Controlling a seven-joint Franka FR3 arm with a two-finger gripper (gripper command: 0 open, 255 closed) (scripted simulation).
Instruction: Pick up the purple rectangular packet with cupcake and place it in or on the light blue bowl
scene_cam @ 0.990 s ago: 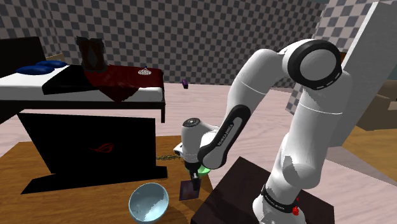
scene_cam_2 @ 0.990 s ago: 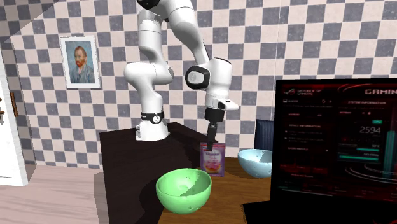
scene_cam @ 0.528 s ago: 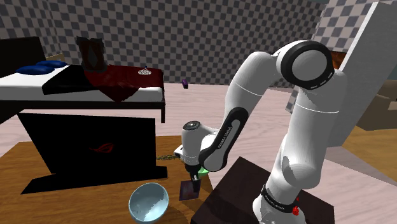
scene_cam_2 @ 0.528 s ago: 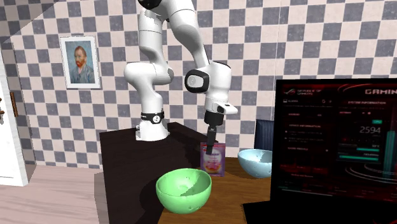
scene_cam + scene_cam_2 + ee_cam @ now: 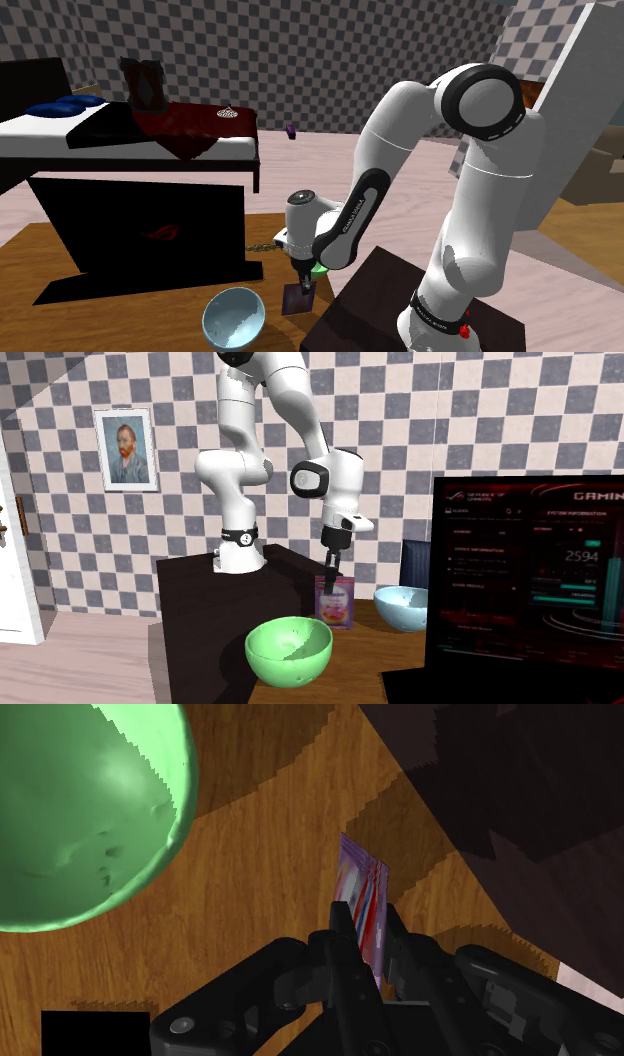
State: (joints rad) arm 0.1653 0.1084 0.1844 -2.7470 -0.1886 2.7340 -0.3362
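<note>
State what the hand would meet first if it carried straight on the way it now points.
The purple packet: the hand points straight down onto its top edge. Past the packet lies the wooden table. Whether the hand already touches the packet is unclear.

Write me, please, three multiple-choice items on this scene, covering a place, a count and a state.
1. Where does the purple packet stand in the second exterior view? A) between the green bowl and the light blue bowl B) inside the green bowl C) under the light blue bowl
2. How many bowls are on the table? A) one B) two C) three
3. The gripper is: A) open B) shut on nothing C) shut on the packet
1 A: it stands upright between them. 2 B: one green, one light blue. 3 C: both fingers clasp its top edge.
</note>
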